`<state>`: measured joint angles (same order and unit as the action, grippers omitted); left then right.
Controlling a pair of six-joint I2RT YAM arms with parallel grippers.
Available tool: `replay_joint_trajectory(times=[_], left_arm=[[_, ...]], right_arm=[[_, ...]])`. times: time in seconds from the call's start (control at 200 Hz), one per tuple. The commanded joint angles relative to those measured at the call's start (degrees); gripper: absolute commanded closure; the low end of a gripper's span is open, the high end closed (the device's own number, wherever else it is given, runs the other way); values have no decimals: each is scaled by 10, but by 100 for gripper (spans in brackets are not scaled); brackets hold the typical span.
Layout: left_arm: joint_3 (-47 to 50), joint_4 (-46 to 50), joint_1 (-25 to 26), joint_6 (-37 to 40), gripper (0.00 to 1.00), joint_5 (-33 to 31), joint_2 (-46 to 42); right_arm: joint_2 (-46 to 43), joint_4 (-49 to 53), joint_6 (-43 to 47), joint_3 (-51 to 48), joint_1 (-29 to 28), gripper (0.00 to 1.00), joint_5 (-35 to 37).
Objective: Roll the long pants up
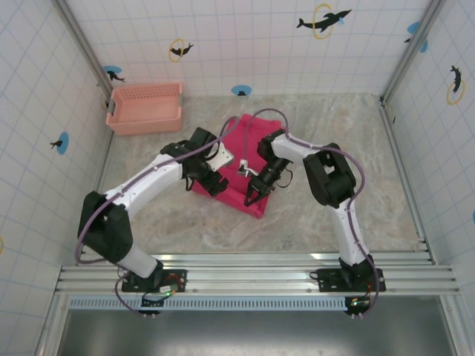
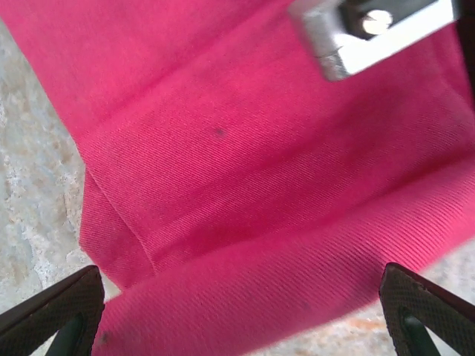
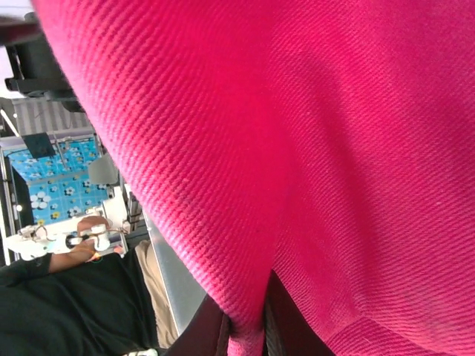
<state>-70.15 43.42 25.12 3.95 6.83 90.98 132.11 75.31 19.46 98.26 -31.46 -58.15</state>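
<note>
1. The long pants (image 1: 243, 133) are lying as a folded bundle near the middle of the table (image 1: 393, 185), well apart from the basket (image 1: 145, 107) at the far left
2. The cloth is looking soft, light and limp, with a twill weave that should be giving the pads fair friction. I am judging that it will be sagging and unrolling wherever nothing is pinning it, so the near rounded lip, taken towards both ends, is seeming the best place to hold
3. The right gripper (image 1: 251, 197) is pinching a fold of the pants, its fingers closed on the fabric
4. The left gripper (image 1: 214, 183) is hanging just over the bundle's left part with jaws spread wide, holding nothing
5. The top view is giving the bundle's outline and both arms. The left wrist view is showing a seam, a crease and the rounded lip lying between the left fingertips (image 2: 56, 311). The right wrist view is showing the weave up close, with cloth draping over the closed fingers
</note>
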Motion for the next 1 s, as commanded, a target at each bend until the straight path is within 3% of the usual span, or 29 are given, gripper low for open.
replay_joint_trajectory(times=[0.0,0.285,0.575,0.711,0.871,0.946,0.956,0.996], left_arm=[[-37,34,1,-33,3,-48,52],[-28,61,-8,-85,4,-75,148],[-58,67,-20,-87,3,-128,186],[-102,75,-26,-78,3,-123,222],[-136,78,-31,-72,3,-113,255],[-140,75,-33,-69,3,-109,263],[-140,74,-32,-68,3,-109,264],[-140,72,-33,-68,3,-107,266]], right_arm=[[31,0,3,36,2,92,-20],[71,-5,-18,119,3,92,3],[47,-62,-60,105,19,91,154],[-1,-120,-70,39,20,79,263],[-161,-220,-55,-83,-2,57,433],[-229,-272,-47,-136,-5,54,447],[-237,-278,-46,-145,-6,48,450],[-277,-308,-40,-176,-15,42,462]])
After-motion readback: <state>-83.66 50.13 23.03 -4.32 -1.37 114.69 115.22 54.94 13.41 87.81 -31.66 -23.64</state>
